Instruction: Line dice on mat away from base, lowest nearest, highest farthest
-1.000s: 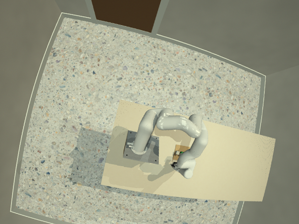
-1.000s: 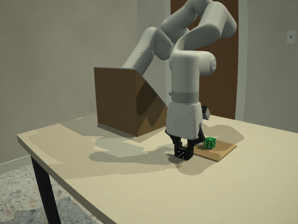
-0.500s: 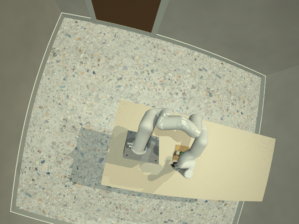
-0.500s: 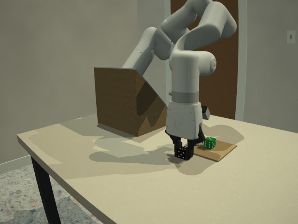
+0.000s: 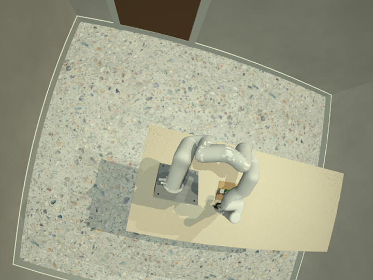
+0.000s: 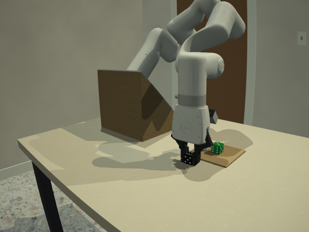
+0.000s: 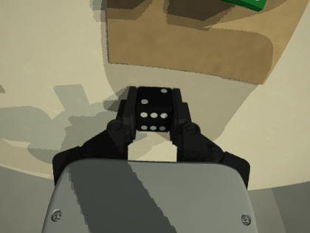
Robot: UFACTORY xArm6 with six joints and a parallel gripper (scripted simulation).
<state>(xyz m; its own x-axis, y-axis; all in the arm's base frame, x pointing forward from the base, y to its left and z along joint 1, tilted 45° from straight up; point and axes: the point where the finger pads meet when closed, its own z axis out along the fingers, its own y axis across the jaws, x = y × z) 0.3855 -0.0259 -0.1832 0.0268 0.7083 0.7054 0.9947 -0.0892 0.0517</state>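
Observation:
My gripper is shut on the black die, at table level just outside the mat. The black die's top shows six; its mat-facing side shows two. The green die stands flat on the mat; its top number is hard to read. The white die is on the mat, nearer the base than the green one. It is mostly hidden behind a finger in the exterior view, and its number is unclear.
The robot's base stands on a wooden wedge with a grey plate, on the side of the mat nearest the white die. The forearm hangs over the mat's far part in the top view. The table extends beyond the mat.

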